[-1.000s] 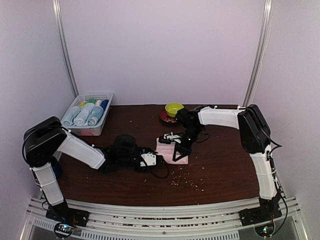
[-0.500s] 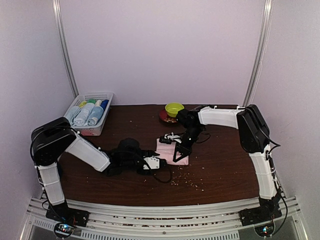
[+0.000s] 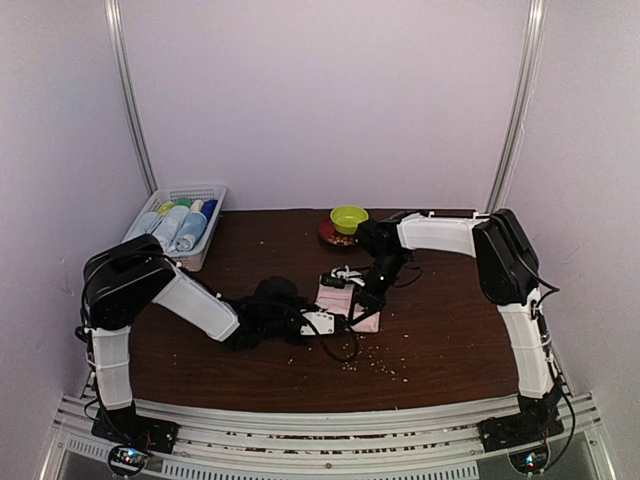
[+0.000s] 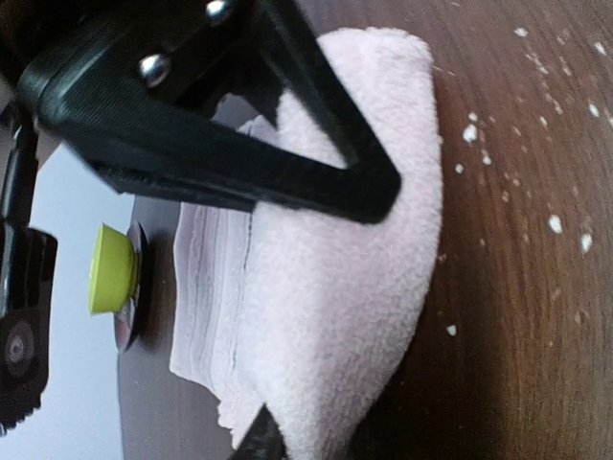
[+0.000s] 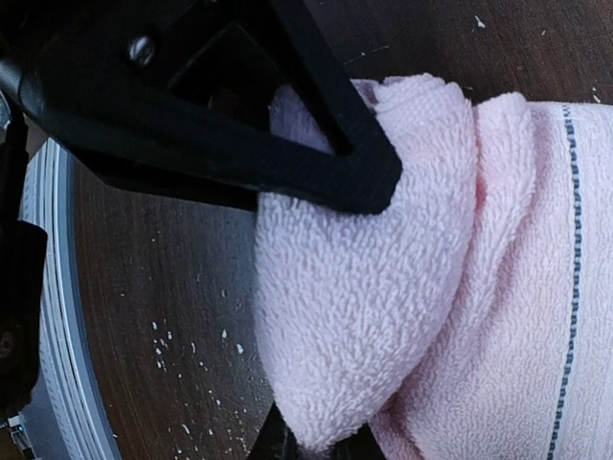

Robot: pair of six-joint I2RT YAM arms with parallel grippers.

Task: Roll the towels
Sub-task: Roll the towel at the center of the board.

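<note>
A pale pink towel (image 3: 340,298) lies partly rolled in the middle of the dark table. My left gripper (image 3: 343,322) reaches in from the left at the towel's near edge. In the left wrist view the soft pink fold (image 4: 326,287) fills the gap of the left gripper (image 4: 321,316), which is shut on it. My right gripper (image 3: 366,300) comes down from the far right onto the same towel. The right wrist view shows that gripper (image 5: 335,311) shut on a thick rolled fold of the towel (image 5: 517,287).
A white mesh basket (image 3: 206,192) at the back left holds several rolled towels (image 3: 170,228). A yellow-green bowl (image 3: 348,217) sits on a dark red plate behind the pink towel, and shows as well (image 4: 110,268) from the left wrist. Pale crumbs (image 3: 375,362) dot the table's near side.
My left arm has slid right along the table up to the pink towel, and its jaws have closed on the near fold. The right gripper has kept its hold and place.
</note>
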